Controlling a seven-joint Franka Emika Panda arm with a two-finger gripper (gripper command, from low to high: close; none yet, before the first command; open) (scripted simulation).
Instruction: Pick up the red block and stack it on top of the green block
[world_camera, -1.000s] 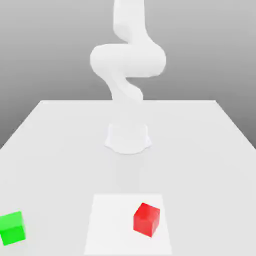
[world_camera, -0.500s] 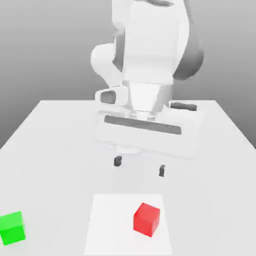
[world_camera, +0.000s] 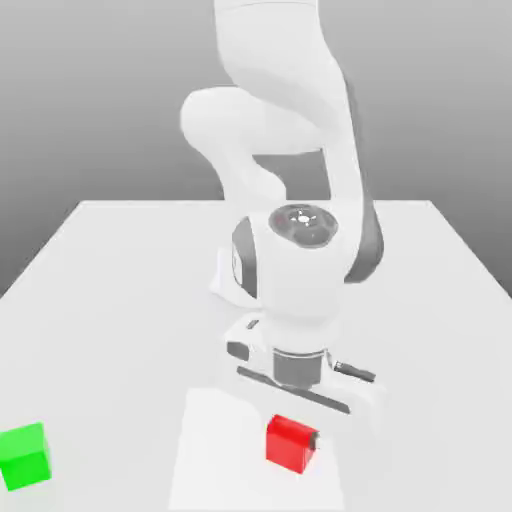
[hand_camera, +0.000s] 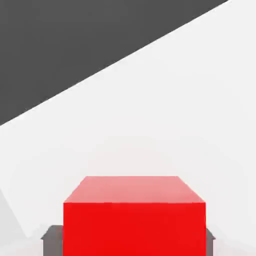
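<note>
The gripper (world_camera: 291, 432) straddled the red block (world_camera: 291, 444), fingers spread, holding nothing; closing squarely would matter before carrying toward the green block (world_camera: 24, 456).

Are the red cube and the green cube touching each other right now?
Apart. The exterior view shows the green block near its left edge and the red block under the gripper, with bare table between them.

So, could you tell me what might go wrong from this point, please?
The end effector sits low around the red block, a dark finger showing beside it; an off-centre close could twist or nudge the cube. The green block lies far toward the exterior view's left, so a weak grip might slip during that long carry.
</note>
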